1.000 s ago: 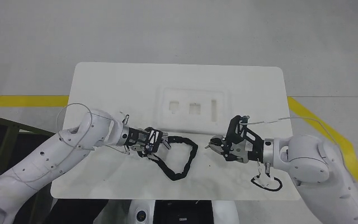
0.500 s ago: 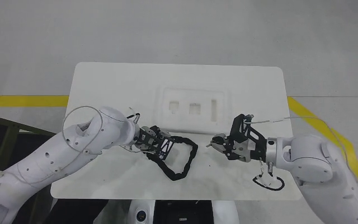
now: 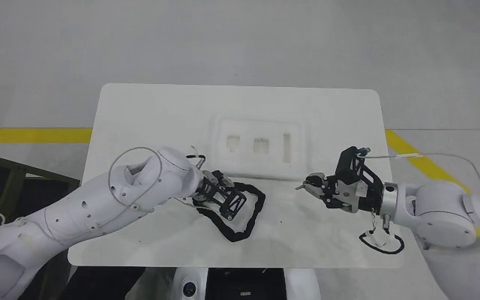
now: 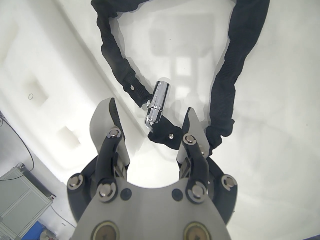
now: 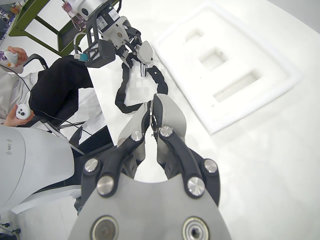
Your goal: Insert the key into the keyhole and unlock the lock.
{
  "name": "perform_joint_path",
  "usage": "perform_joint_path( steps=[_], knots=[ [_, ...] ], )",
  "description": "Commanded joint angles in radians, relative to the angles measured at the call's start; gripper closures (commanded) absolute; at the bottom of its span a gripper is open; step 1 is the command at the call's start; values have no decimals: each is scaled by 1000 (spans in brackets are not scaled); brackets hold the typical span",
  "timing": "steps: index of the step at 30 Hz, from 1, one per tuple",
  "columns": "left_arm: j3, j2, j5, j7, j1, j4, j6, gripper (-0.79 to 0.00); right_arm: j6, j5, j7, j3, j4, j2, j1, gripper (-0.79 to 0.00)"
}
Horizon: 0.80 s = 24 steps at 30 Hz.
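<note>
Chrome cylinder lock (image 4: 159,98) on the black sleeved chain (image 4: 240,51) sits between spread fingers of the left gripper (image 4: 150,104), seemingly for steadying, while the right gripper (image 5: 152,103) pinches the metal key (image 5: 153,119).

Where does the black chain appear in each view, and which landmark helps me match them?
Top view: the black chain loops by the left hand, in front of the white foam tray.
Left wrist view: the chain loops beyond the left hand, the tray alongside.
Right wrist view: the chain lies between the left hand and the right hand, beside the tray.
Landmark: the foam tray.
</note>
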Motion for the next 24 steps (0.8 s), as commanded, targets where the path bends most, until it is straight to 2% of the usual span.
perform_joint_path(
  steps=[1,5,14,20,24],
  knots=[
    [18,-10,-3,-15,-11,7,0,-517,-3,3,-3,1,-4,1,-7,0],
    [50,-29,-12,-46,-30,24,0,-502,-7,2,-8,0,-7,2,-10,0],
    [93,-59,-39,-114,-58,53,0,-385,-12,4,-15,-7,-2,6,-10,0],
    [103,-73,-60,-151,-62,72,0,-369,-12,4,-21,-16,0,7,-9,0],
    [102,-81,-77,-165,-64,87,0,-271,-11,1,-25,-21,0,8,-8,0]
  ],
)
